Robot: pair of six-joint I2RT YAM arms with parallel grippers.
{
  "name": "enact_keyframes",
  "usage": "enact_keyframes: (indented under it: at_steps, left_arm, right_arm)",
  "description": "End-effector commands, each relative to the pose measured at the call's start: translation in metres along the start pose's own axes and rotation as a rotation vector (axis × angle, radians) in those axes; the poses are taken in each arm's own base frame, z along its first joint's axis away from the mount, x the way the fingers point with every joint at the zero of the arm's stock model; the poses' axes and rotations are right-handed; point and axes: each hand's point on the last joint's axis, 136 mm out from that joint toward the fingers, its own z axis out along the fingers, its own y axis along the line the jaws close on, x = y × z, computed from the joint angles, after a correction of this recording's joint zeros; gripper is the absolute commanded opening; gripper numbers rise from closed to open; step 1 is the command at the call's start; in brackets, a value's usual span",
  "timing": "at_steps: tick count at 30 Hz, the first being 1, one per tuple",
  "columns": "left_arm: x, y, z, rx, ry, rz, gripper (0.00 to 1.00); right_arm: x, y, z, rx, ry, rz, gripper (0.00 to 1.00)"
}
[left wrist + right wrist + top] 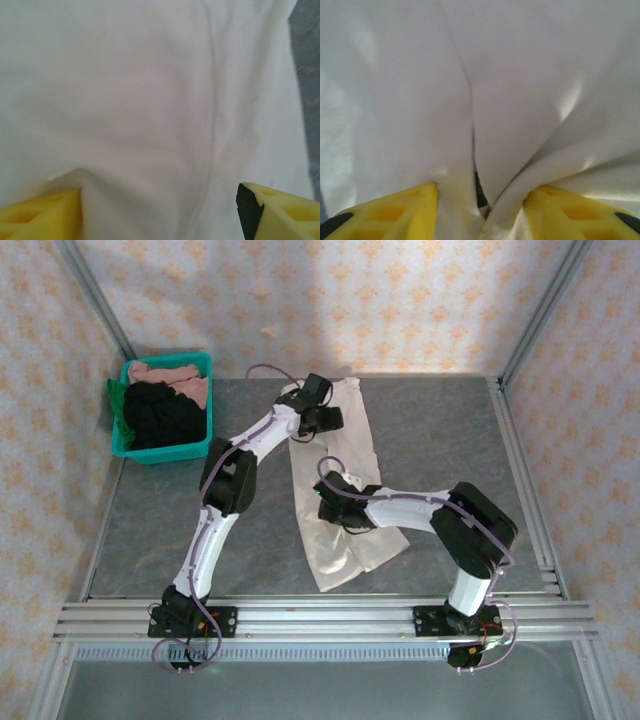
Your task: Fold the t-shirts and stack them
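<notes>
A large cream-white t-shirt [348, 540] lies folded into a long strip down the middle of the table. My left gripper [328, 420] rests on the shirt's far part. In the left wrist view its yellow fingers [280, 210] stand wide apart, open, with smooth cloth [150, 100] swelling between them and over the left finger. My right gripper [333, 508] sits over the strip, near its middle. In the right wrist view it [481, 200] is part open over a bunched ridge of the white cloth [520, 75]. Black [160, 412], dusty pink [175, 375] and green [116, 395] shirts lie in the bin.
The teal plastic bin [165, 453] stands at the table's far left corner. Grey table surface [160, 530] lies bare on both sides of the strip. Aluminium frame rails [330, 618] run along the near edge and the right side.
</notes>
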Motion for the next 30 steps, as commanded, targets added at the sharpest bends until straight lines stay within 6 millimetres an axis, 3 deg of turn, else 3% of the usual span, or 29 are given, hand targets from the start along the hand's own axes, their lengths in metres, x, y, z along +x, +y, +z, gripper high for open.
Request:
enact_keyframes:
  at_steps: [1, 4, 8, 11, 16, 19, 22, 26, 30]
  left_arm:
    - [0.022, 0.015, 0.033, -0.031, 0.108, 0.038, 0.80]
    - [0.011, 0.009, 0.043, 0.006, 0.104, 0.053, 0.81]
    - [-0.004, 0.007, 0.035, 0.040, 0.088, 0.056, 0.87]
    - [-0.016, 0.003, 0.013, 0.047, 0.066, 0.083, 0.94]
    - [-0.032, -0.006, -0.036, 0.053, 0.008, 0.113, 1.00]
    - [-0.039, -0.009, -0.070, 0.057, -0.025, 0.116, 1.00]
    - [-0.038, -0.013, -0.102, 0.074, -0.046, 0.130, 1.00]
    - [-0.013, 0.000, -0.140, 0.057, -0.024, 0.153, 1.00]
    - [0.054, 0.037, -0.184, 0.021, 0.001, 0.167, 0.98]
  right_arm:
    - [0.039, 0.008, 0.014, -0.001, 0.119, 0.004, 0.51]
    - [0.041, 0.029, 0.006, -0.043, 0.130, -0.014, 0.52]
    - [0.037, 0.032, -0.020, -0.068, 0.126, -0.020, 0.57]
    - [0.030, 0.011, -0.052, -0.040, 0.077, -0.034, 0.65]
    - [0.036, -0.051, -0.090, 0.046, 0.015, -0.050, 0.68]
    - [0.058, -0.064, -0.098, -0.017, 0.080, -0.053, 0.65]
    - [0.078, -0.064, -0.105, -0.118, 0.129, -0.038, 0.65]
    - [0.097, -0.061, -0.108, -0.197, 0.186, -0.048, 0.65]
    - [0.109, -0.059, -0.108, -0.193, 0.220, -0.091, 0.64]
